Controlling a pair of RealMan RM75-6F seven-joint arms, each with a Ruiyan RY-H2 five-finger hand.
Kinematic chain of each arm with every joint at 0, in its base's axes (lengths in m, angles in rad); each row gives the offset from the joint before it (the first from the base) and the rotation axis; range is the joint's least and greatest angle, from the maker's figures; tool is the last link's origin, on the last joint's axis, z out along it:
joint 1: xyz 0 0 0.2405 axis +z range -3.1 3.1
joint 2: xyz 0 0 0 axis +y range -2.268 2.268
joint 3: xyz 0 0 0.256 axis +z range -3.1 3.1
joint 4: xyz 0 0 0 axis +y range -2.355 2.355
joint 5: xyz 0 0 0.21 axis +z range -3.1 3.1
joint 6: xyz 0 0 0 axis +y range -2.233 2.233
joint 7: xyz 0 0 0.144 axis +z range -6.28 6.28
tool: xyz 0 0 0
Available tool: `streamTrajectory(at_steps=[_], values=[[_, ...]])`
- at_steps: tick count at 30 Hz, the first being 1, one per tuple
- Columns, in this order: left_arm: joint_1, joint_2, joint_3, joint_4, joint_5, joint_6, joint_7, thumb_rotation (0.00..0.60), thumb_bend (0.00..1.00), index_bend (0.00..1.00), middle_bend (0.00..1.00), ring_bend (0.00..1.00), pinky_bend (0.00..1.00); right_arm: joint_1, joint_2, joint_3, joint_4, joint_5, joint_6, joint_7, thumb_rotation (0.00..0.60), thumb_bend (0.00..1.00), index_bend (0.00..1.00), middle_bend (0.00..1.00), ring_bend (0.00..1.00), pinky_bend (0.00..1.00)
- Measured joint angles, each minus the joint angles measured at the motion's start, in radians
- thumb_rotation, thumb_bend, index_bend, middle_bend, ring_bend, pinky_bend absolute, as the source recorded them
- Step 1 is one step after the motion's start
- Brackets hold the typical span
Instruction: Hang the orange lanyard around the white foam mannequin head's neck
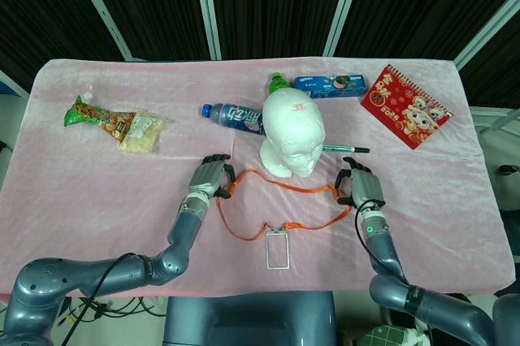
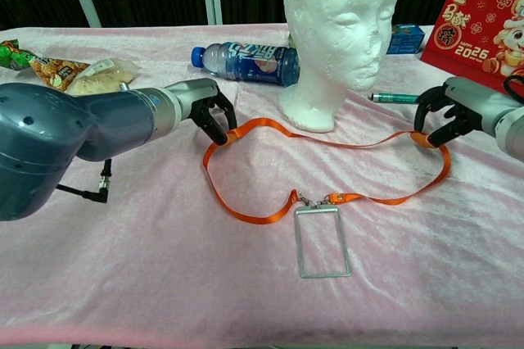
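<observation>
Chest view: nearest, a clear badge holder [image 2: 322,240] is seen flat on the pink cloth [image 2: 164,267], clipped to the orange lanyard [image 2: 327,142]. Farther back, the strap's left bend is pinched by the left hand [image 2: 205,110] and its right bend by the right hand [image 2: 449,111], so the loop is spread but slack just before the foam head [image 2: 340,29]. Behind it a bottle [image 2: 246,61] is laid.

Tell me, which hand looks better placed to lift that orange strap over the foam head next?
Probably the left hand: it pinches the orange lanyard nearer the mannequin head. The right hand holds the far end, further from it. Likely both must lift.
</observation>
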Motion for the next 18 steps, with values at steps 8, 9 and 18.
streamTrajectory(at_steps=[8,9,18], values=[[0.054,0.091,0.041,-0.129,0.133,0.026,-0.034,0.6,0.45,0.58,0.14,0.0,0.0,-0.06,0.112,0.008,-0.149,-0.069,0.065,0.062,0.6,0.47,0.7,0.13,0.17,0.15],[0.061,0.104,0.049,-0.14,0.151,0.032,-0.037,0.6,0.45,0.58,0.14,0.0,0.0,-0.068,0.126,0.008,-0.168,-0.078,0.073,0.069,0.6,0.47,0.7,0.13,0.17,0.15],[0.111,0.167,0.068,-0.187,0.301,0.086,-0.103,0.6,0.45,0.58,0.14,0.0,0.0,-0.154,0.274,0.0,-0.343,-0.186,0.153,0.148,0.6,0.47,0.7,0.14,0.17,0.15]])
